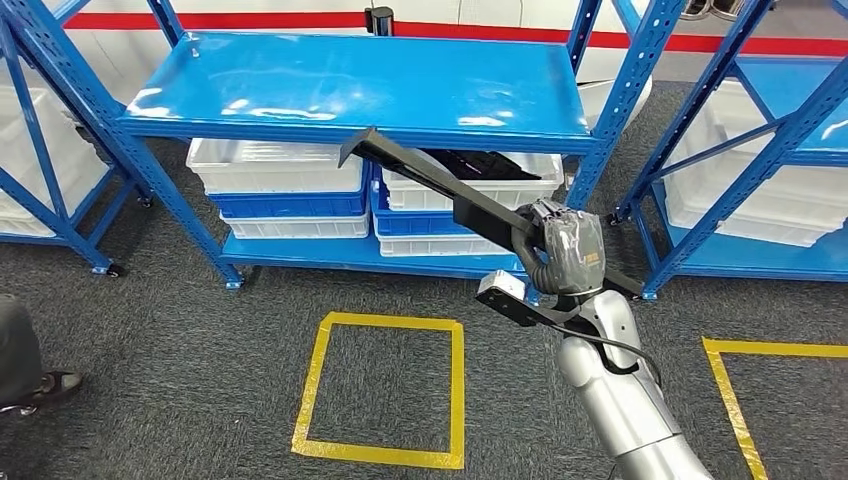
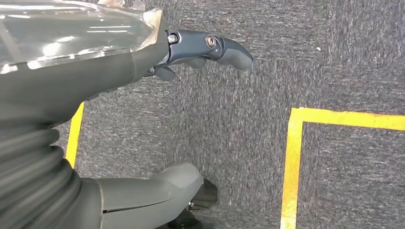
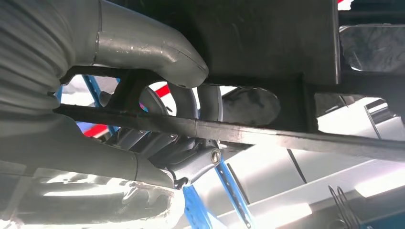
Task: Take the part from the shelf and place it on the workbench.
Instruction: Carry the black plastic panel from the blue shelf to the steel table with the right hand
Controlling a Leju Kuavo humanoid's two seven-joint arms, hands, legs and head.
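Nearest you in the head view, your right arm rises from the lower right, and its right hand [image 1: 562,250] has its fingers wrapped around the part [image 1: 440,185], a long black bar-like piece with an angled tip. The part's long axis runs on a diagonal, from the hand up and away to the left, and its far tip points toward the front edge of the blue shelf [image 1: 360,90], ending right at that edge in the picture. It is off the shelf and held in the air above the grey carpet [image 1: 200,330]. In the right wrist view the thumb and darker fingers [image 3: 200,102] close around the part's thin dark edge [image 3: 286,138] (a wider black slab of it fills the space above). The left hand [image 2: 200,52] hangs over the carpet holding nothing, its fingers apart and slightly bent. On the floor in front of you lies a yellow tape square [image 1: 385,390], with part of another at the right. Beyond, under the shelf's top deck, sit white and blue bins [image 1: 290,190], and another dark piece lies in the right-hand one. You will find no readable label or writing on anything here.
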